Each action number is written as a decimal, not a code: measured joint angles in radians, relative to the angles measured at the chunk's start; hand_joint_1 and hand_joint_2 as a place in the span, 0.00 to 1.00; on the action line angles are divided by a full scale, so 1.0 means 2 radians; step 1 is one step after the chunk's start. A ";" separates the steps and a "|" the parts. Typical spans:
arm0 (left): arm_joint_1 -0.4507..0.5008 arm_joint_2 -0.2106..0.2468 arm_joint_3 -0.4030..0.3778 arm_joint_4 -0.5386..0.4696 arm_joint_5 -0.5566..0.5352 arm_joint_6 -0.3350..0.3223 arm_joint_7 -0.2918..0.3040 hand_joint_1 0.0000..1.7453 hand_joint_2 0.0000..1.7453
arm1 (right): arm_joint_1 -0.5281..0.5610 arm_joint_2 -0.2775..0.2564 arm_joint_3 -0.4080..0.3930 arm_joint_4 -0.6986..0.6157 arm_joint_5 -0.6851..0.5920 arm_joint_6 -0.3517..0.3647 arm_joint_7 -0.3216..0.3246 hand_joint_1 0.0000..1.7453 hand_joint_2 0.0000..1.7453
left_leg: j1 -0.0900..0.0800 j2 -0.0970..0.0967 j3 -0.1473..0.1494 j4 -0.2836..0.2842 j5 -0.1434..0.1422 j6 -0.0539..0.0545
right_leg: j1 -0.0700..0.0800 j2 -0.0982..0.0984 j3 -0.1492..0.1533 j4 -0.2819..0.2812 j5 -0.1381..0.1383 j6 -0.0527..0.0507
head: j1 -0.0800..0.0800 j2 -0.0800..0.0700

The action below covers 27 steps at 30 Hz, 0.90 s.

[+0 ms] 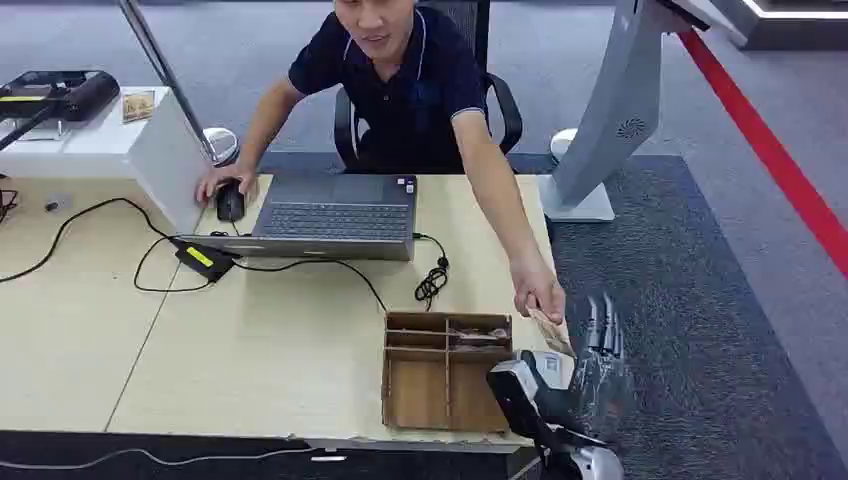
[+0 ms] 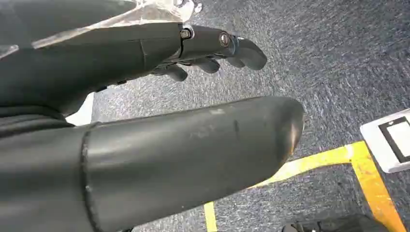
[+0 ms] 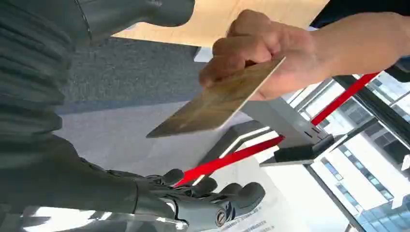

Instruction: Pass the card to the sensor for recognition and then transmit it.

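Card (image 3: 220,99): tan, pinched in a person's hand (image 3: 270,58), apart from right robot hand (image 3: 208,203), fingers loose, released. Left robot hand (image 2: 212,48): empty, hanging over carpet (image 2: 338,63).

The tabletop (image 1: 250,340) is pale wood-coloured, with a brown cardboard tray (image 1: 445,370) on it. The laptop (image 1: 335,215) is grey, and the mouse (image 1: 230,203) and cables (image 1: 430,280) beside the laptop are black. A black box (image 1: 203,260) in front of the laptop carries a yellow label. The person's shirt (image 1: 410,95) is dark navy. The card (image 3: 217,101) is golden-brown with a mottled pattern. The carpet (image 1: 700,330) right of the tabletop is speckled blue-grey, crossed by a red stripe (image 1: 770,150). Yellow tape (image 2: 338,157) marks the carpet under the dark grey left hand (image 2: 212,48). The right hand (image 3: 203,203) is dark grey too.
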 joint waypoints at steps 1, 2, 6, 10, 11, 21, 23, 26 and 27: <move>0.000 0.000 0.000 0.000 0.000 0.000 0.000 0.00 0.00 | 0.000 0.000 -0.001 0.000 0.001 0.000 0.000 0.00 1.00 | 0.000 0.000 0.000 0.000 0.000 0.000 | 0.000 0.000 0.000 0.000 0.000 0.000 | 0.000 0.000; 0.000 0.000 0.000 0.000 0.000 0.000 0.000 0.00 0.00 | 0.000 0.000 -0.001 -0.001 0.001 0.000 0.000 0.00 1.00 | 0.000 0.000 0.000 0.000 0.000 0.000 | 0.000 0.000 0.000 0.000 0.000 0.000 | 0.000 0.000; 0.000 0.000 0.000 0.000 -0.001 0.000 0.000 0.00 0.00 | 0.000 0.000 -0.002 -0.003 0.001 0.000 0.003 0.00 1.00 | 0.000 0.000 0.000 0.000 0.000 0.000 | 0.000 0.000 0.000 0.000 0.000 0.000 | 0.000 0.000; 0.000 0.000 0.000 0.000 -0.002 0.000 0.006 0.00 0.00 | 0.000 0.000 -0.002 -0.002 0.001 0.000 -0.010 0.00 1.00 | 0.000 0.000 0.000 0.000 0.000 0.000 | 0.000 0.000 0.000 0.000 0.000 0.000 | 0.000 0.000; -0.001 0.000 0.000 0.000 -0.003 0.000 0.010 0.00 0.00 | 0.000 0.002 -0.003 -0.002 0.001 0.000 -0.021 0.00 1.00 | 0.000 0.000 0.000 0.000 0.000 0.000 | 0.000 0.000 0.000 0.000 0.000 0.000 | 0.000 0.000; -0.001 0.000 -0.001 0.000 -0.001 -0.001 0.009 0.00 0.00 | 0.001 0.008 -0.007 -0.002 0.002 0.000 -0.015 0.49 1.00 | 0.000 0.000 0.000 0.000 0.000 0.000 | 0.000 0.000 0.000 0.000 0.000 0.000 | 0.000 0.000; 0.000 0.000 -0.001 0.000 0.000 -0.002 0.007 0.00 0.00 | 0.001 0.008 -0.007 -0.002 0.003 0.000 -0.006 0.66 1.00 | 0.000 0.000 0.000 0.000 0.000 0.000 | 0.000 0.000 0.000 0.000 0.000 0.000 | 0.000 0.000; 0.000 0.000 -0.001 0.000 0.000 -0.002 0.004 0.00 0.00 | 0.001 0.008 -0.006 -0.002 0.005 0.000 0.000 0.88 1.00 | 0.000 0.000 0.000 0.000 0.000 0.000 | 0.000 0.000 0.000 0.000 0.000 0.000 | 0.000 0.000; 0.000 0.000 -0.001 0.000 0.000 -0.002 0.003 0.00 0.00 | 0.002 0.008 -0.006 -0.002 0.005 0.000 0.001 0.90 1.00 | 0.000 0.000 0.000 0.000 0.000 0.000 | 0.000 0.000 0.000 0.000 0.000 0.000 | 0.000 0.000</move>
